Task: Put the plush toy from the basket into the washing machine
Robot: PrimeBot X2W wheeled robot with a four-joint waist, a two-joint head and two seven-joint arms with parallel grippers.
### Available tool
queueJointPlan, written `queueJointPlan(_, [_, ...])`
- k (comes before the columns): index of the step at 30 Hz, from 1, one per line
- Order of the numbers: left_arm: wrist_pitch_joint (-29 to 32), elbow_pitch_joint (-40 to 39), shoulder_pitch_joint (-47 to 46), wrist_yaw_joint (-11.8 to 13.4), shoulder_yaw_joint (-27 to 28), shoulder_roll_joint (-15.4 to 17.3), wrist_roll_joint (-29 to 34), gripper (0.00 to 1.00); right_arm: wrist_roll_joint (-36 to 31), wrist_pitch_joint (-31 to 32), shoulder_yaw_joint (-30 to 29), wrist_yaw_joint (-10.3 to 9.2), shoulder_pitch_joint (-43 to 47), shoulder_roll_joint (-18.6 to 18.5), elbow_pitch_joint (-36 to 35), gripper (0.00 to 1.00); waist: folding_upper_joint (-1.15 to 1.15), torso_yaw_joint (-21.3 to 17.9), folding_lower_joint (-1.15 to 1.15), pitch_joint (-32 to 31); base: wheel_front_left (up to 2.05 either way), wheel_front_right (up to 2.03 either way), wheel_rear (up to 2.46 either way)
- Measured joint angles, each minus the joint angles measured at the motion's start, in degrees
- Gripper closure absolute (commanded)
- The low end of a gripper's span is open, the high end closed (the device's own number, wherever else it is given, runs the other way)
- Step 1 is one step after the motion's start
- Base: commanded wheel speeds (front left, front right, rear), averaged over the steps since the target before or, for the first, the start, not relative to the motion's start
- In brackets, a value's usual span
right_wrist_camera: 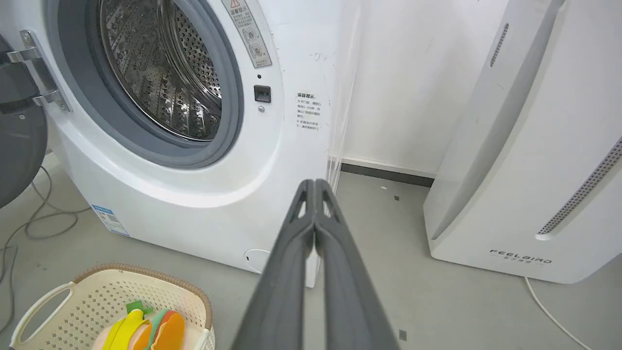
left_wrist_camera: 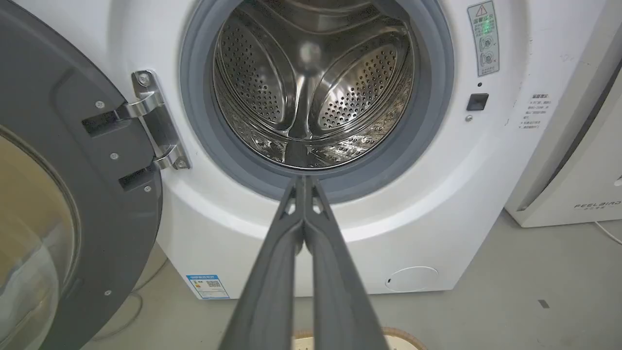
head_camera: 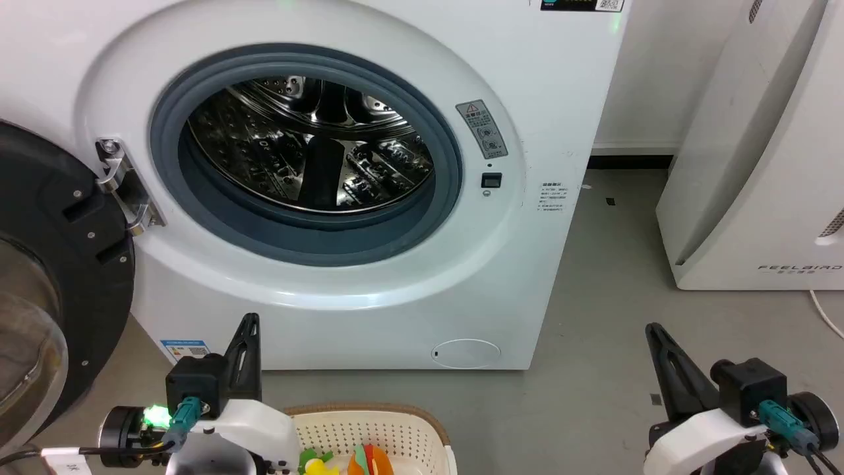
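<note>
Both finger pairs pressed together, tips touching, nothing between them. My left gripper (head_camera: 249, 326) stands at the lower left of the head view, pointing up, empty. My right gripper (head_camera: 654, 333) at the lower right, same: closed on nothing, well apart from the left one. Task item, the plush toy (head_camera: 343, 463), lies inside the basket (head_camera: 369, 429), on its bottom, yellow figure with green bits toward my left, orange bun with green and red layers toward my right. Neither gripper touches it. That basket sits on the grey floor (head_camera: 593, 297) in front of the washing machine (head_camera: 541, 99), near it but not touching, between my two arms and just beside the left one. Its door (head_camera: 59, 264) is swung open to my left, hanging on a metal hinge (head_camera: 128, 188) at the left edge of the porthole. Around the shiny perforated drum (head_camera: 310, 152) runs the grey seal (head_camera: 168, 165). From the left wrist, my closed fingertips line up with the seal's lower edge. Off to the right, the white appliance (head_camera: 758, 165) reading FEELBIRD stands on the floor, apart from the washing machine. Some cables (right_wrist_camera: 29, 218) lie on the floor by the washing machine's left front corner.
</note>
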Motion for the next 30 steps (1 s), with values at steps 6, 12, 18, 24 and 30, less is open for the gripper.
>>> queueJointPlan(6, [0.0, 0.0, 0.0, 0.0, 0.0, 0.0, 0.0, 1.0, 0.0, 0.0, 0.0, 0.0, 0.0, 0.0, 0.0, 1.0, 0.0, 0.0, 0.0, 0.0, 0.0, 0.0, 0.0])
queueJointPlan(12, [0.0, 0.0, 0.0, 0.0, 0.0, 0.0, 0.0, 1.0, 0.0, 0.0, 0.0, 0.0, 0.0, 0.0, 0.0, 1.0, 0.0, 0.0, 0.0, 0.0, 0.0, 0.0, 0.0])
queueJointPlan(18, [0.0, 0.0, 0.0, 0.0, 0.0, 0.0, 0.0, 1.0, 0.0, 0.0, 0.0, -0.01, 0.0, 0.0, 0.0, 1.0, 0.0, 0.0, 0.0, 0.0, 0.0, 0.0, 0.0])
queueJointPlan(24, [0.0, 0.03, -0.01, -0.01, 0.01, 0.0, -0.01, 0.0, 0.02, -0.01, 0.0, 0.0, 0.02, 0.0, -0.01, 0.0, 0.0, 0.0, 0.0, 0.0, 0.0, 0.0, 0.0])
queueJointPlan(30, [-0.24, 0.26, -0.03, 0.25, -0.32, 0.0, -0.02, 0.0, 0.48, -0.26, -0.3, 0.0, 0.03, 0.0, -0.14, 0.0, 0.0, -0.02, 0.0, 0.13, 0.0, 0.0, 0.0])
